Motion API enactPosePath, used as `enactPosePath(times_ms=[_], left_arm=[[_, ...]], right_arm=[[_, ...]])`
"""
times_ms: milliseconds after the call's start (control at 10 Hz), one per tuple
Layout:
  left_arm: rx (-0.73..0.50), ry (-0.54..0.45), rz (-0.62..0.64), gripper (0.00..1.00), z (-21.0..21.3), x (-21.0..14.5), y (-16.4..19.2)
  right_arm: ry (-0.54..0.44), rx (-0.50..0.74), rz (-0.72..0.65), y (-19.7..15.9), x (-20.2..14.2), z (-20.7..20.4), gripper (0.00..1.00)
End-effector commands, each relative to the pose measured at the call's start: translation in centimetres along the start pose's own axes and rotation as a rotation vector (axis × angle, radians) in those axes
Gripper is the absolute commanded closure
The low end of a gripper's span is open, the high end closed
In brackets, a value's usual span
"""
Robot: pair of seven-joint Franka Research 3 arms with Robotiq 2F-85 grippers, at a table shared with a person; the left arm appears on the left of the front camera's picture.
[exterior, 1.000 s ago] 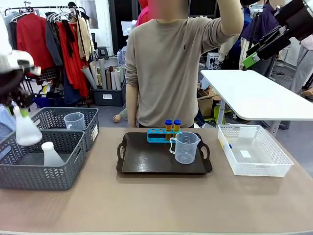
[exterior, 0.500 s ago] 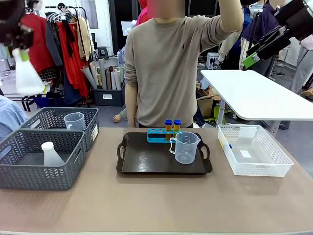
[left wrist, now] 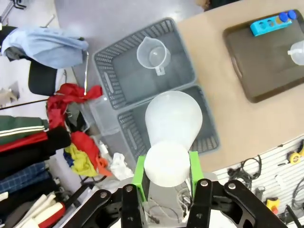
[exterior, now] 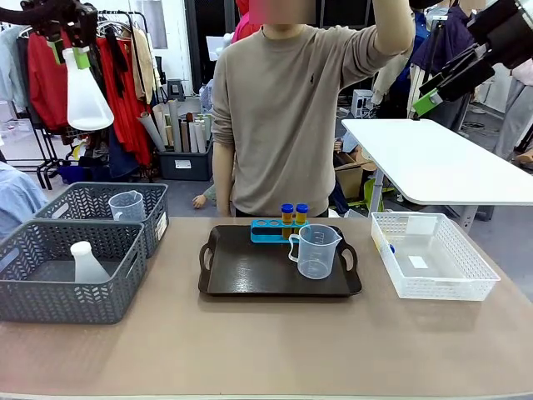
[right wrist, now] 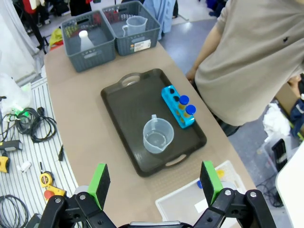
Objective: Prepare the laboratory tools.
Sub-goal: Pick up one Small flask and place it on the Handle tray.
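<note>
**Flask held high in left gripper, raised since earlier frames**

The translucent conical flask (exterior: 88, 93) is seen in mid-air at 10 o'clock of the front view, well above the table. Its neck is clamped between the green pads of the left gripper (exterior: 72, 55). In the left wrist view the flask (left wrist: 173, 118) hangs bulb-down over the grey baskets, with the pads pressed on both sides of the neck.

A second ago the flask was low, beside the near grey basket. Half a second ago it was halfway up. It is now higher and shifted slightly toward 3 o'clock. Nothing else has been moved.

The right gripper (exterior: 430, 93) is held high at 2 o'clock, unchanged. In its wrist view the jaws of the right gripper (right wrist: 154, 183) are spread wide with nothing between them.

A second flask (exterior: 86, 262) stands in the near grey basket (exterior: 58, 300) at 8 o'clock. A second beaker (exterior: 127, 205) stands in the far grey basket (exterior: 154, 196) behind it. At centre, a dark tray (exterior: 250, 275) carries the measuring beaker (exterior: 316, 250). At its 11 o'clock, two blue-capped tubes (exterior: 293, 213) stand in a blue rack (exterior: 266, 231).

A white basket (exterior: 433, 287) sits at 4 o'clock on the tan table (exterior: 266, 350). A person in a beige sweater (exterior: 283, 125) stands at 12 o'clock with one arm raised. A clothes rack (exterior: 125, 75) is seen at 10 o'clock and a white side table (exterior: 441, 167) at 2 o'clock.
</note>
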State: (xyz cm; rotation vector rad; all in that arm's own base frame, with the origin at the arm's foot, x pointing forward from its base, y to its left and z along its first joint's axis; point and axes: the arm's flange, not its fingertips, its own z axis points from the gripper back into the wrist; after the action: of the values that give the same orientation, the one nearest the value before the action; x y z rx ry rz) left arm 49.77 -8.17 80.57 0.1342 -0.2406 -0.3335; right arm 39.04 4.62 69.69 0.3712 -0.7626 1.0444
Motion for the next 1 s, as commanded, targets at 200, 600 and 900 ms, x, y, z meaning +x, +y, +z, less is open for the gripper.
enactPosePath(times_ms=[200,600,900], left_arm=[[-0.048,0.017,0.012,1.00,-4.4,0.0,-0.5],[-0.177,-0.021,-0.067,1.00,-11.0,2.2,-8.1],[-0.269,-0.011,-0.121,1.00,-13.6,4.0,-12.3]], right_arm=[[-0.025,0.014,0.002,0.0,0.1,0.0,0.00],[-0.025,0.014,0.002,0.0,0.1,0.0,0.00],[-0.025,0.014,0.002,0.0,0.1,0.0,0.00]])
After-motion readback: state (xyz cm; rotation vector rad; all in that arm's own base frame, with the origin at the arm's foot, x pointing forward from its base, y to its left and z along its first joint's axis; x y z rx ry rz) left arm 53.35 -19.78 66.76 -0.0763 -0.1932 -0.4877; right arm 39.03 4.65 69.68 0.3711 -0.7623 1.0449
